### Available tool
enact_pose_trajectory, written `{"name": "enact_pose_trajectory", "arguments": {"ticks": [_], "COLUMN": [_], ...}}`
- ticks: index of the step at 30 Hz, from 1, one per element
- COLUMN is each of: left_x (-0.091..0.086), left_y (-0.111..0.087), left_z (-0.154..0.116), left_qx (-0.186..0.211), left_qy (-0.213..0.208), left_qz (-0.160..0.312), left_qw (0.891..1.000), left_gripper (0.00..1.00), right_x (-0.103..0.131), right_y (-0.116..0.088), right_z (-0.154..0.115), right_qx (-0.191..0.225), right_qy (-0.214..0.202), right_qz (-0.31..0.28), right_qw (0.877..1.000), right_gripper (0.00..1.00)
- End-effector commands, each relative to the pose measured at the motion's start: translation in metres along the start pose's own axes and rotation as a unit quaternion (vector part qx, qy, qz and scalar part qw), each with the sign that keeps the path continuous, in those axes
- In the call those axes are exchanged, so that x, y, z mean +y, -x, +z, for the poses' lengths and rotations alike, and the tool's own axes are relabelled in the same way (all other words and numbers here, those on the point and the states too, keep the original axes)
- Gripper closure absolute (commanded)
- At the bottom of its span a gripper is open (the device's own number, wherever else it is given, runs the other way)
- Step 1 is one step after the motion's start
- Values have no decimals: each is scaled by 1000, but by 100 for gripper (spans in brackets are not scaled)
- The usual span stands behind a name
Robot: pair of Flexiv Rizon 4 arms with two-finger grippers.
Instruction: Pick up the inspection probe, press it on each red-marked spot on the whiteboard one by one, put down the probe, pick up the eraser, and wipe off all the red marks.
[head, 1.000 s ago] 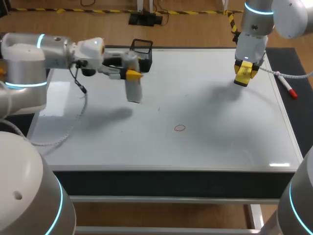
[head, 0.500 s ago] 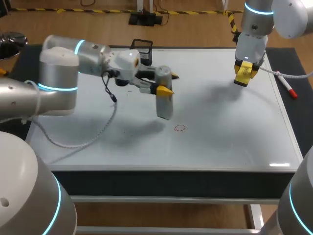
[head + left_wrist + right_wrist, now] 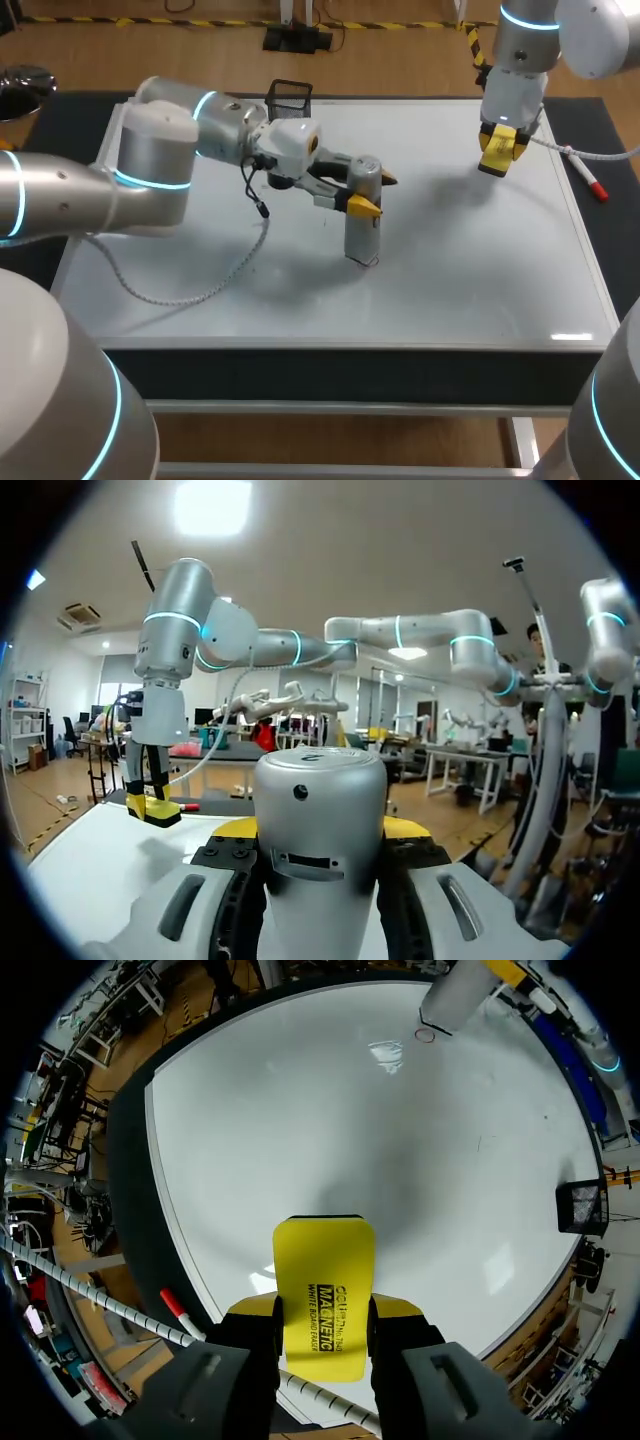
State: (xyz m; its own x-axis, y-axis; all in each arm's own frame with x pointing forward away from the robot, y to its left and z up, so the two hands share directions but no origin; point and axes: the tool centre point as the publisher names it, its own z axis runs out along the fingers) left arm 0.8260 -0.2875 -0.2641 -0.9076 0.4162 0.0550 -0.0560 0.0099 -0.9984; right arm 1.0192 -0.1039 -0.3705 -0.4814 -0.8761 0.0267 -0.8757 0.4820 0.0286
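My left gripper is shut on the grey cylindrical probe, which hangs upright near the middle of the whiteboard. The probe's lower end hovers just above the board by the red circle. In the left wrist view the probe fills the space between the fingers. My right gripper hangs over the board's far right, shut on the yellow eraser. Ahead of the eraser in the right wrist view stand the probe and the red circle.
A red-capped marker lies along the board's right edge, beside my right gripper. A black mesh holder stands at the board's back edge. The left arm's cable droops onto the board's left half.
My left arm has swung right with the probe, from the board's back left to the red circle, and lowered toward it. The right arm with the eraser has stayed put.
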Motion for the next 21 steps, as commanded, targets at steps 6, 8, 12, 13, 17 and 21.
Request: {"name": "enact_pose_trajectory", "arguments": {"ticks": [6,8,12,13,17,21], "left_x": [8,11,14,14,17,19], "left_y": [6,7,7,8,8,9], "left_z": [4,5,5,5,6,7], "left_qx": [13,14,16,16,17,19], "left_qy": [-5,-5,-4,-5,-4,-4], "left_qz": [7,9,11,10,9,6], "left_qw": [1000,1000,1000,1000,1000,1000], "left_gripper": [100,100,100,100,100,100], "right_x": [-1,-1,-1,-1,-1,-1], "right_y": [0,0,0,0,0,0], "right_z": [-1,-1,-1,-1,-1,-1], "right_qx": [2,2,2,2,2,2], "right_qy": [0,0,0,0,0,0], "right_qz": [-1,-1,-1,-1,-1,-1], "right_qw": [1000,1000,1000,1000,1000,1000], "right_gripper": [100,100,100,100,100,100]}}
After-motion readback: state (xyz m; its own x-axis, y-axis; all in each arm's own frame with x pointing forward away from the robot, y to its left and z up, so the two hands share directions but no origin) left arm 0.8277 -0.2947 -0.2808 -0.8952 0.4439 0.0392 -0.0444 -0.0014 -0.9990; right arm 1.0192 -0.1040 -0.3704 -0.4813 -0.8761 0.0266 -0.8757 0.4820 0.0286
